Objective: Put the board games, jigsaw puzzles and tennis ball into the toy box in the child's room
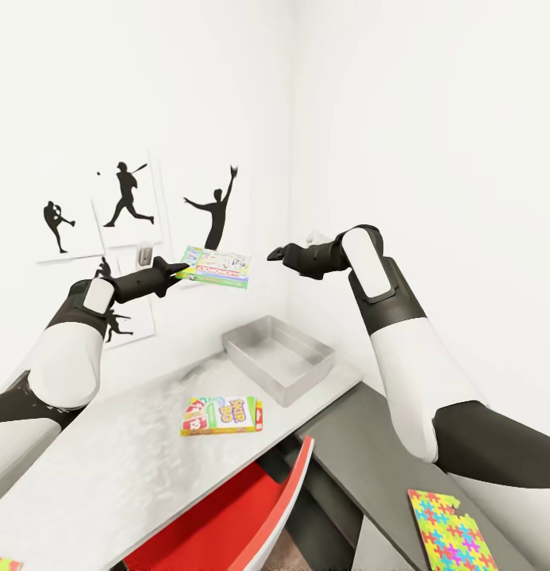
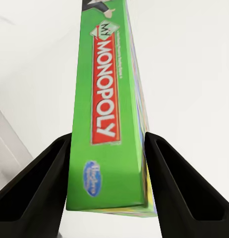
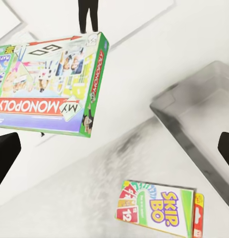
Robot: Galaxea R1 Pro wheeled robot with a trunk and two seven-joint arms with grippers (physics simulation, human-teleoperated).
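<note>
My left gripper point(image 1: 176, 273) is shut on the edge of a green Monopoly board game point(image 1: 217, 267), held flat in the air above the table point(image 1: 108, 444). Its fingers point(image 2: 40, 188) clamp both faces of the game box point(image 2: 112, 124). My right gripper point(image 1: 274, 255) hovers open and empty just right of that box point(image 3: 50, 87), above the pale grey toy box point(image 1: 278, 357), which stands empty at the table's back corner. A Skip-Bo board game point(image 1: 221, 415) lies flat on the table in front of the toy box point(image 3: 203, 124). One jigsaw puzzle point(image 1: 453, 531) lies on the dark section. The tennis ball is out of view.
A red chair point(image 1: 227, 523) is tucked under the table's front edge. White walls meet in a corner just behind the toy box, with black sports silhouettes point(image 1: 128, 194) on the left wall. A colourful corner point(image 1: 1, 565) peeks in at the lower left.
</note>
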